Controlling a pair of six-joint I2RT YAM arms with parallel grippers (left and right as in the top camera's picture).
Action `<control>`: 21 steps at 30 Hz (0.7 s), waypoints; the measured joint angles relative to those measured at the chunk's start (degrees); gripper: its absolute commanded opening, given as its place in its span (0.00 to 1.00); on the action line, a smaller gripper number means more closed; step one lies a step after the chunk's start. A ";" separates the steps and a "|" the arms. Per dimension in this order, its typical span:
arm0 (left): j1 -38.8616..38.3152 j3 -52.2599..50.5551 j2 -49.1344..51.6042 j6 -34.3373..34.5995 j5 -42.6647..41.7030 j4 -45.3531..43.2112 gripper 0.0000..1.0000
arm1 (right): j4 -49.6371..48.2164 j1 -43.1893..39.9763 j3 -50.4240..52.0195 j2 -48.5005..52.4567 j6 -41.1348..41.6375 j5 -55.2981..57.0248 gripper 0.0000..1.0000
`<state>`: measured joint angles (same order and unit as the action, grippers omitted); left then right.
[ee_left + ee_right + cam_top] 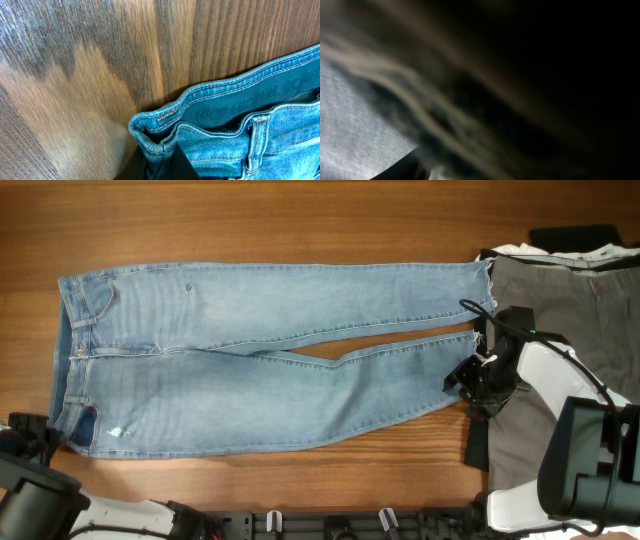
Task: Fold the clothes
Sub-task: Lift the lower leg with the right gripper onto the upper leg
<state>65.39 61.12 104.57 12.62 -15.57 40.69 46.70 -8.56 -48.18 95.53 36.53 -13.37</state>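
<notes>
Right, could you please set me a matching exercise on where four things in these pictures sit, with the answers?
Things:
1. jeans
2. grey garment
3. white cloth
4. right end effector

Places:
a. by the jeans' leg hems
b. far right corner, peeking out behind grey fabric
c. flat, full-length across the table
d. at the table's right edge, past the hems

Pairs: 1-c, 2-d, 3-b, 4-a.

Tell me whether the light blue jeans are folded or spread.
Spread: light blue denim jeans lie full-length, both legs extended side by side.
</notes>
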 measured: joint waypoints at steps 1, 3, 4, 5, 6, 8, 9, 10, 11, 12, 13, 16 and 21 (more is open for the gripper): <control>0.00 0.00 0.00 0.00 -0.02 0.00 0.08 | -0.46 0.00 0.00 0.11 0.46 0.17 0.20; -0.02 0.00 0.00 0.02 -0.02 -0.02 0.04 | -3.06 -0.13 -0.07 0.52 0.68 0.31 0.04; 0.00 0.00 0.00 0.13 -0.04 0.00 0.04 | -3.89 -0.13 -0.13 0.68 0.52 0.28 0.04; 0.00 0.00 0.00 0.15 -0.02 0.00 0.04 | -4.00 -0.13 -0.31 0.70 -0.66 0.24 0.05; 0.00 0.00 0.00 0.13 -0.04 0.04 0.04 | -3.30 -0.11 -0.74 0.92 -2.27 0.26 0.04; 0.00 0.00 0.00 0.15 -0.35 0.22 0.04 | -0.04 -0.11 -2.25 1.38 -5.42 0.79 0.04; 0.00 0.07 0.00 0.13 -0.50 0.37 0.04 | 2.64 -0.11 -3.54 1.27 -6.47 1.07 0.04; 0.00 0.92 0.02 0.13 -0.87 2.03 0.04 | 5.81 -0.11 -5.62 0.79 -7.32 1.38 0.04; 0.00 1.77 0.02 0.15 -0.92 3.37 0.04 | 9.49 -0.11 -7.74 -0.09 -7.85 1.51 0.04; 0.00 3.02 -0.02 0.17 -1.09 5.49 0.04 | 12.52 -0.11 -9.60 -1.27 -8.20 1.62 0.04; 0.00 4.55 -0.26 0.15 -1.27 7.89 0.04 | 15.69 -0.11 -12.37 -3.89 -8.79 1.70 0.04; -0.09 7.50 -4.31 0.35 -0.76 12.24 0.04 | 22.47 -0.11 -18.38 -9.55 -9.70 2.58 0.04; -0.24 8.83 -20.24 3.98 7.17 14.21 0.04 | 36.04 0.22 -28.26 -16.17 -9.77 2.69 0.04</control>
<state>65.14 69.95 84.33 16.60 -8.40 54.89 82.74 -8.34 -76.44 79.35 26.76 -10.68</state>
